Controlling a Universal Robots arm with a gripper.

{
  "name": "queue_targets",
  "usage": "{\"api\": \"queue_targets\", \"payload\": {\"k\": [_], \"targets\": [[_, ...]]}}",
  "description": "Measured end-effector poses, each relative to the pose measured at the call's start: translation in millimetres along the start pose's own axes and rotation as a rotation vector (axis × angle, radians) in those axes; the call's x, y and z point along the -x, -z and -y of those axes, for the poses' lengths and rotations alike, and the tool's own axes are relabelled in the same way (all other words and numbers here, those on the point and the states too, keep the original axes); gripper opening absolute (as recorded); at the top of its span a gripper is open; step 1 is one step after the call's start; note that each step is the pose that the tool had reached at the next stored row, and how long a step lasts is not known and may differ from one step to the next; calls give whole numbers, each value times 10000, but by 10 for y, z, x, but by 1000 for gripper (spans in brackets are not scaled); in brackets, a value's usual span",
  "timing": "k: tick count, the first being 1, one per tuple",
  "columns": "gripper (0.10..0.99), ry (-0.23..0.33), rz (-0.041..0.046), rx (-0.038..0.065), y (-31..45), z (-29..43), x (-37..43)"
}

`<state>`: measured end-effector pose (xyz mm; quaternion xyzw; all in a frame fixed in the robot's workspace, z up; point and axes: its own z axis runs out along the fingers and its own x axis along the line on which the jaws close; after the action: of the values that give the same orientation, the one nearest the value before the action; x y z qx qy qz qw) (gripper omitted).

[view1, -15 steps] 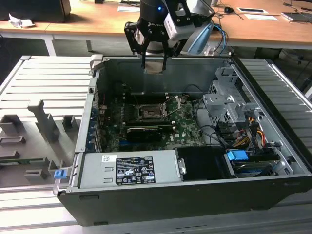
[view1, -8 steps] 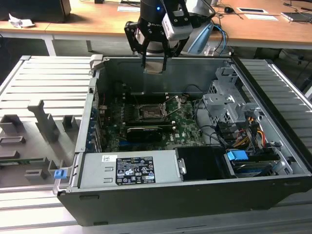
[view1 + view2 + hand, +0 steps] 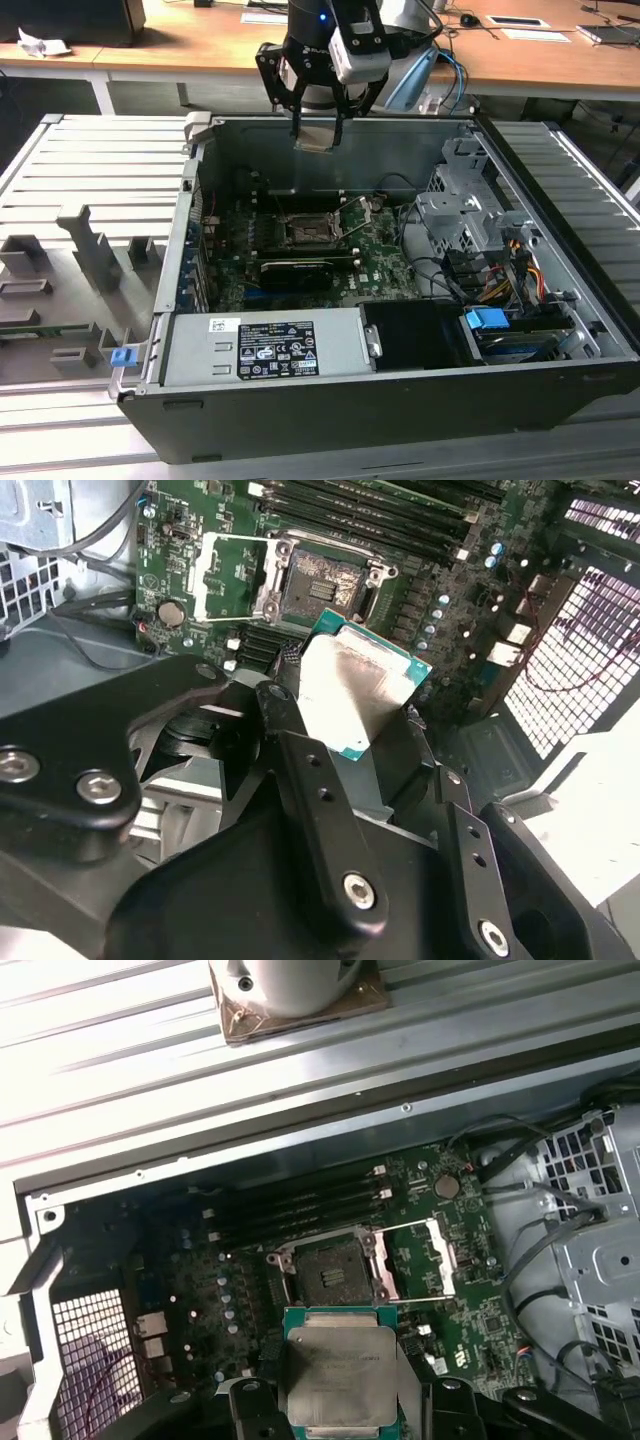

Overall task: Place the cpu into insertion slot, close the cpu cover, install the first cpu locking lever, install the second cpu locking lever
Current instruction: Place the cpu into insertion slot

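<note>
My gripper (image 3: 318,132) hangs above the open computer case, shut on the cpu (image 3: 318,137), a flat square chip with a silvery face and green edge. In both wrist views the cpu (image 3: 355,685) (image 3: 340,1372) sits clamped between the black fingers (image 3: 285,725), well above the motherboard. Below it lies the insertion slot (image 3: 335,1270) (image 3: 325,580) (image 3: 305,230), a dark square socket that is uncovered. The cpu cover (image 3: 425,1258) (image 3: 232,575), a thin silvery frame, is swung open beside the slot.
A long black expansion card (image 3: 295,270) lies in front of the slot, and memory sticks (image 3: 300,1205) run along its far side. The grey power supply (image 3: 265,345), drive cage (image 3: 470,215) and cables (image 3: 440,270) crowd the case. A grey fixture (image 3: 90,250) stands at the exterior view's left.
</note>
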<state>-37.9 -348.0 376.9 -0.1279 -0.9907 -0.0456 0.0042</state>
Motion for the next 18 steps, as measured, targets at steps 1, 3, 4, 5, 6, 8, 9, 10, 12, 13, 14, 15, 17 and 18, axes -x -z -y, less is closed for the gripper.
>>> {"api": "queue_targets", "payload": {"k": [1, 3, 4, 5, 6, 8, 9, 10, 12, 13, 14, 15, 17, 18], "targets": [[529, -66, 6, 2, 0, 0, 0], [529, -212, 19, 5, -1, 0, 0], [529, -313, 28, 7, -1, 0, 0], [529, -384, 35, 8, -1, 0, 0], [529, -479, 43, 10, -1, 0, 0], [529, -796, 72, 14, -3, 1, 0], [529, -1101, 99, 21, -6, 1, 0], [529, -1386, 124, 27, -8, 1, 0], [529, -1742, 156, 34, -11, 1, 0], [529, -1873, 168, 37, -12, 1, 0], [529, -2005, 180, 40, -13, 1, 0], [529, -2093, 188, 42, -13, 1, 0], [529, -2179, 195, 45, -17, 1, 0], [529, -2185, 196, 46, -20, 2, 0]]}}
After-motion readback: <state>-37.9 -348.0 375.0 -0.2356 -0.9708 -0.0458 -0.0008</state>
